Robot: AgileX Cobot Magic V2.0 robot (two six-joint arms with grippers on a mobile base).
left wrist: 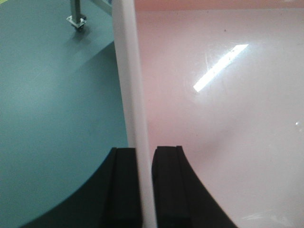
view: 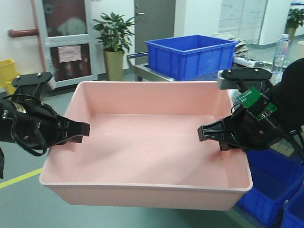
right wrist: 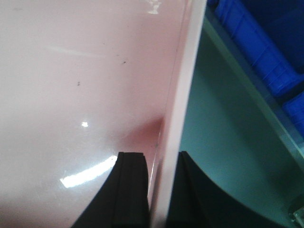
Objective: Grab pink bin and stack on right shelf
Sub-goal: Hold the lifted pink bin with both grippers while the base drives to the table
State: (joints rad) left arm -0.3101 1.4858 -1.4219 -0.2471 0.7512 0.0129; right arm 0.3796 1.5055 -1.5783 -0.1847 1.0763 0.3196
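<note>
The pink bin (view: 147,142) is wide, shallow and empty, held up in the air across the middle of the front view. My left gripper (view: 78,132) is shut on its left wall; the left wrist view shows the bin's pale rim (left wrist: 133,95) clamped between my two black fingers (left wrist: 168,190). My right gripper (view: 211,133) is shut on the right wall; the right wrist view shows the bin's rim (right wrist: 183,95) between its fingers (right wrist: 130,194). The right shelf is partly in view.
A blue crate (view: 190,54) stands on a metal table behind the bin. More blue crates (view: 273,187) sit low at the right, also in the right wrist view (right wrist: 266,52). A potted plant (view: 114,45) and grey-green floor (left wrist: 57,118) lie beyond.
</note>
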